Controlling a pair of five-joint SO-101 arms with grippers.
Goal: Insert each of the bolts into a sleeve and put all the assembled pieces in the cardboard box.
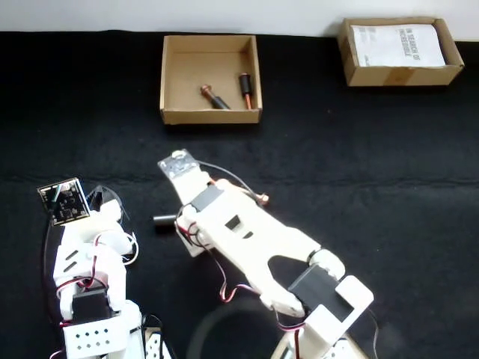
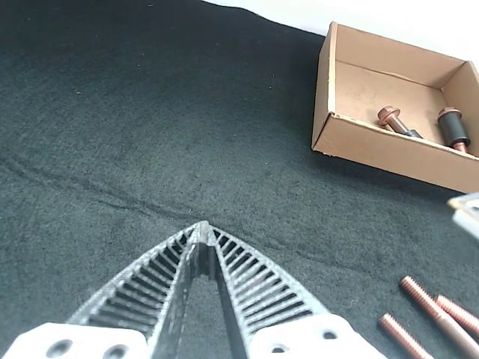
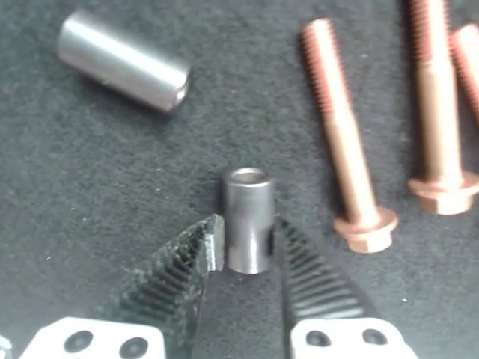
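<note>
In the right wrist view my right gripper (image 3: 247,230) is closing on a dark steel sleeve (image 3: 248,218) that stands on end between its fingers. A second sleeve (image 3: 123,60) lies on its side a little beyond; the high view shows this sleeve (image 1: 165,220) beside the right arm (image 1: 247,232). Three copper bolts (image 3: 348,134) lie loose on the cloth next to the standing sleeve. My left gripper (image 2: 202,228) is shut and empty over bare cloth at the near left. The cardboard box (image 1: 211,116) at the back holds two assembled pieces (image 1: 213,97).
A second cardboard box (image 1: 397,75) with a printed sheet stands at the back right. The left wrist view shows the open box (image 2: 389,146) ahead and the bolts' threaded ends (image 2: 426,303) nearby. Black cloth covers the table.
</note>
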